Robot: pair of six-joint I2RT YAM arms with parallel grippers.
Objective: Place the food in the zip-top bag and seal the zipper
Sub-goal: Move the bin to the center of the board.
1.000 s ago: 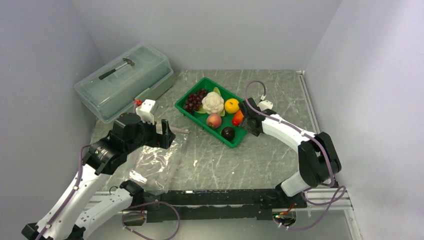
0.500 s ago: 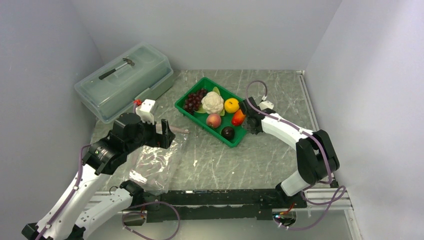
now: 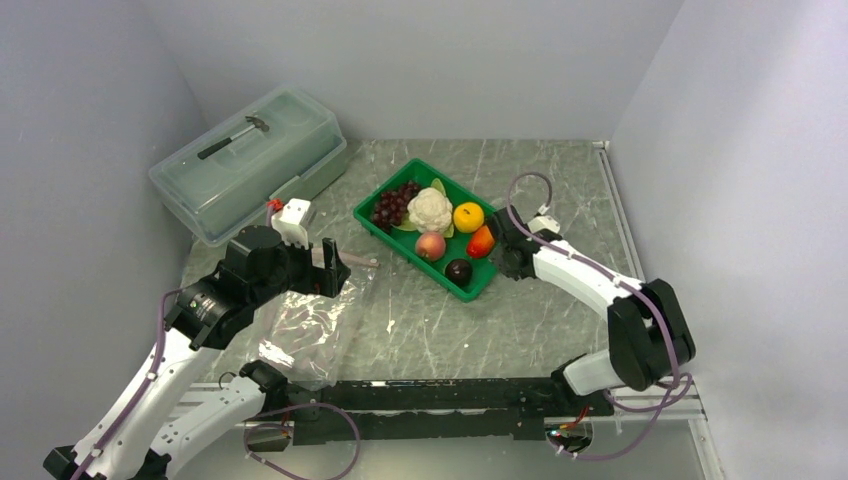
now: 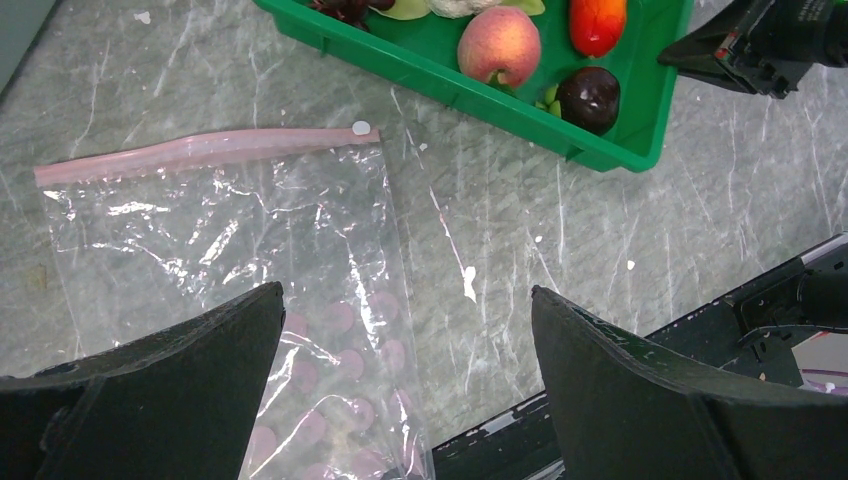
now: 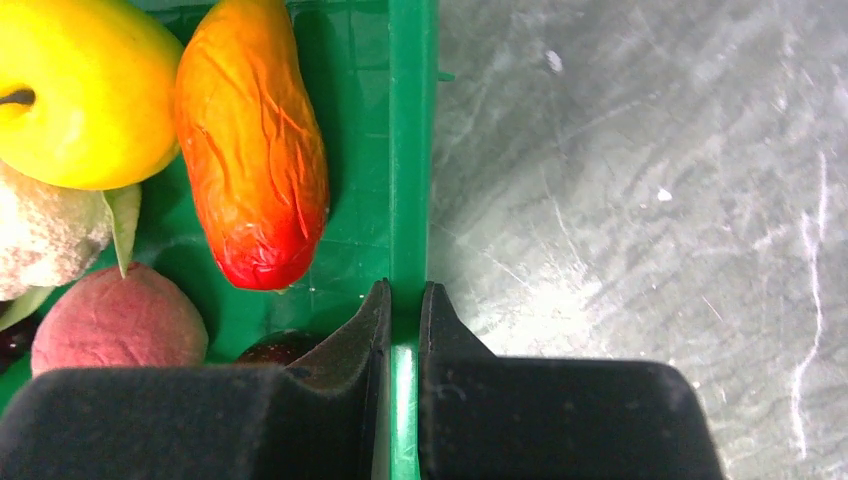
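No legible text, label, brand, number or sign on any surface in any view.

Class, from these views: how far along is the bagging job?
Done: nothing; the food sits in the green tray, the zip-top bag lies flat without food. In hand: right claw shut on the tray's rim; left claw open over the bag. Left: bagging everything, sealing the zipper.

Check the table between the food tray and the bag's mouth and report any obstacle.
Nothing visible: only bare tabletop lies between the green tray and the zipper of the zip-top bag. The right hand pinches the tray's rim.
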